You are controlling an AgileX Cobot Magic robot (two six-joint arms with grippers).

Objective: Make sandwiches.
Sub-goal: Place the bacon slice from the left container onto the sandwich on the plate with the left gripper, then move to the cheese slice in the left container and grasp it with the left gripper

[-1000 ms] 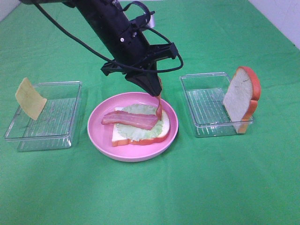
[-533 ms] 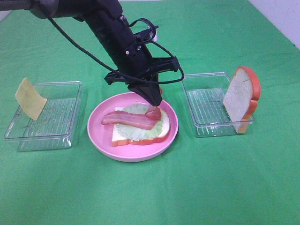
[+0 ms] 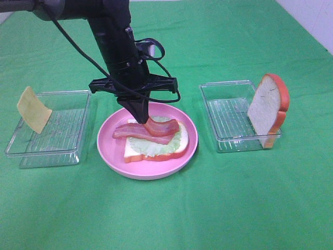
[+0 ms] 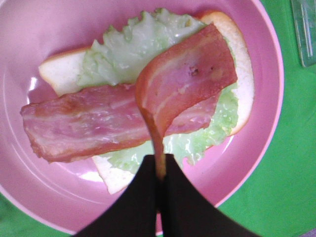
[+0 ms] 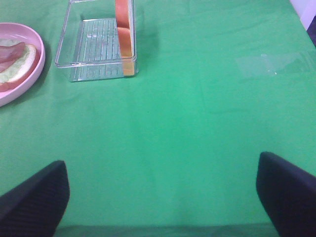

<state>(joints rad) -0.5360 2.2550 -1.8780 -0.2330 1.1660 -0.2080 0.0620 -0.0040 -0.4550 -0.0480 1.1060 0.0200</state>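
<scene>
An open sandwich [image 3: 156, 141] lies on the round pink plate [image 3: 112, 151]: a white bread slice, pale green lettuce [image 4: 133, 44] and one bacon strip [image 4: 89, 123]. My left gripper [image 3: 141, 119] hangs just above its back edge, shut on the end of a second bacon strip [image 4: 187, 79], whose free end lies draped over the lettuce and first strip. In the left wrist view the left gripper [image 4: 159, 170] pinches the thin bacon end. A second bread slice [image 3: 268, 109] stands in the right tray. My right gripper [image 5: 160, 207] is open over bare cloth, its fingers [image 5: 34, 197] wide apart.
A clear ridged tray [image 3: 49, 130] at the left has a yellow cheese square [image 3: 32, 109] leaning on its far left corner. Another clear tray [image 3: 229, 114] stands right of the plate. Green cloth covers the table, and the left arm's cables loop above the plate.
The left gripper has moved left and down over the plate. The bacon strip that hung straight down from it now lies draped across the sandwich.
</scene>
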